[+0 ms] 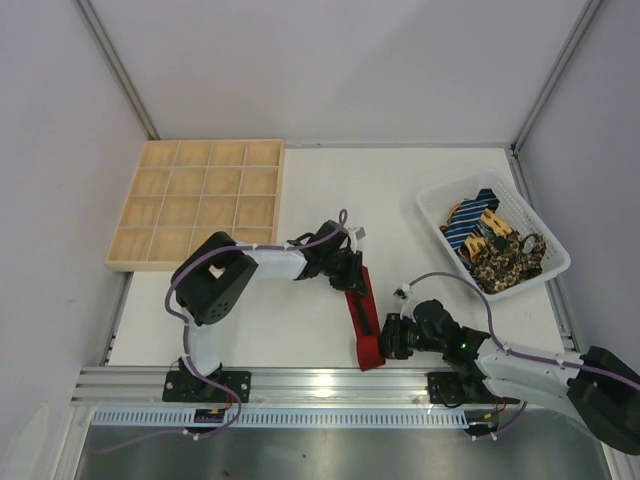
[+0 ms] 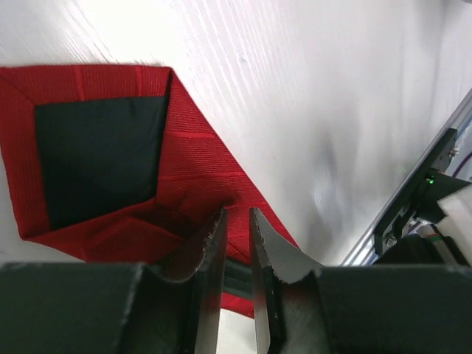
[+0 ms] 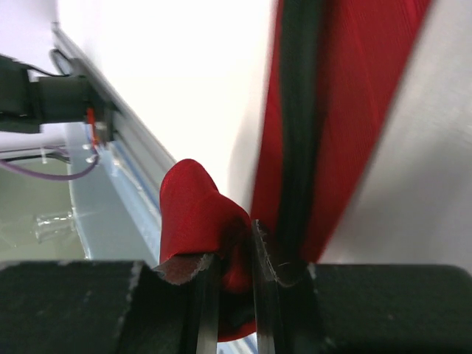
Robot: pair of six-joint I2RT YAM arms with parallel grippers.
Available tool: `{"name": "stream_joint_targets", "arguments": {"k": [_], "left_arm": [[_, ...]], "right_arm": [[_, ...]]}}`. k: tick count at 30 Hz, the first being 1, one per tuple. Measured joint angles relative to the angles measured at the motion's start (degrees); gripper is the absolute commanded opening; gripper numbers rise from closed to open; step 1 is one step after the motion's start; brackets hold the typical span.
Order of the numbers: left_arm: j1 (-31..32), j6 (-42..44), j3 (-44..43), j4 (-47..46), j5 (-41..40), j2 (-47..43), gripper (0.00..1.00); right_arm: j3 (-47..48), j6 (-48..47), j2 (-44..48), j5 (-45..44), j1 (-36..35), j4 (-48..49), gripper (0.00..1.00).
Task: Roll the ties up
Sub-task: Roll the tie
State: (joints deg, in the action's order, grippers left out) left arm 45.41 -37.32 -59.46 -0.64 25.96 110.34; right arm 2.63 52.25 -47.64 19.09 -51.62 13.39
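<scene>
A plain red tie (image 1: 358, 305) lies lengthwise on the white table, running from the middle toward the front edge. My left gripper (image 1: 348, 272) is at its far, wide end. In the left wrist view the jaws (image 2: 236, 215) are nearly closed, with their tips in a pucker of the red tie (image 2: 199, 155) beside its black lining. My right gripper (image 1: 385, 338) is at the near, narrow end. In the right wrist view it (image 3: 232, 236) is shut on a folded lump of the red tie (image 3: 354, 110).
A white basket (image 1: 435, 200) at the right holds a navy striped tie (image 1: 468, 222), a mustard tie (image 1: 493, 222) and a speckled tie (image 1: 505, 262). A wooden compartment tray (image 1: 200, 205) sits at the back left. The metal rail (image 1: 300, 385) runs along the front edge.
</scene>
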Motion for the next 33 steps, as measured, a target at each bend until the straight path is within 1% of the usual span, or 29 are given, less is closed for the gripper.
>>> {"name": "stream_joint_targets", "arguments": {"k": [2,9,14,15,16,17,18,19,20,22,24,27,30,32,33], "left_arm": [[-0.83,1.44,-1.79,1.75,0.11,0.79,0.25],[-1.9,7.08,-8.94,9.55,1.33,4.07,0.25],[-1.95,9.79,-12.2,12.98,0.55,5.29,0.27],[-1.95,10.19,-12.28,13.09,0.31,5.29,0.29],[-1.95,10.47,-12.26,12.98,0.28,5.25,0.35],[-1.95,10.54,-12.04,12.57,0.33,4.96,0.38],[-1.95,10.51,-11.1,11.3,0.17,4.24,0.4],[-1.95,10.69,-9.62,10.45,-0.57,2.97,0.45],[-1.99,10.82,-8.33,9.97,-1.2,1.88,0.48],[-2.08,10.86,-4.61,8.66,-3.39,-1.68,0.52],[-2.01,10.88,-1.27,8.44,-5.66,-6.23,0.53],[-1.66,10.86,1.73,7.74,-8.09,-13.46,0.58],[-1.09,10.8,2.29,5.92,-9.33,-18.73,0.58],[-0.85,10.82,2.21,5.09,-9.68,-19.78,0.56],[-0.7,10.56,2.27,4.85,-9.7,-19.87,0.52]], "right_arm": [[0.0,-0.02,-4.11,1.44,1.2,1.6,0.18],[0.96,-0.17,-12.55,5.88,5.46,8.5,0.19],[2.05,-0.24,-15.87,7.65,6.71,10.08,0.2],[2.14,-0.24,-16.13,7.93,6.95,10.23,0.2],[2.14,-0.24,-16.26,8.26,7.3,10.29,0.21],[2.14,-0.24,-16.28,8.44,7.58,10.29,0.21],[2.14,-0.24,-16.28,8.61,7.98,10.29,0.21],[2.14,-0.24,-16.28,8.85,8.46,10.34,0.21],[2.12,-0.22,-16.28,9.11,8.9,10.34,0.21],[2.1,-0.2,-16.26,9.77,9.55,10.4,0.21],[2.08,-0.13,-16.28,10.43,10.16,10.4,0.22],[2.08,0.2,-16.46,11.34,10.67,10.56,0.22],[2.08,0.22,-17.68,12.22,10.91,11.19,0.23],[2.08,0.26,-18.88,12.87,10.99,11.8,0.24],[2.1,0.46,-19.54,13.29,11.04,12.15,0.25]]}}
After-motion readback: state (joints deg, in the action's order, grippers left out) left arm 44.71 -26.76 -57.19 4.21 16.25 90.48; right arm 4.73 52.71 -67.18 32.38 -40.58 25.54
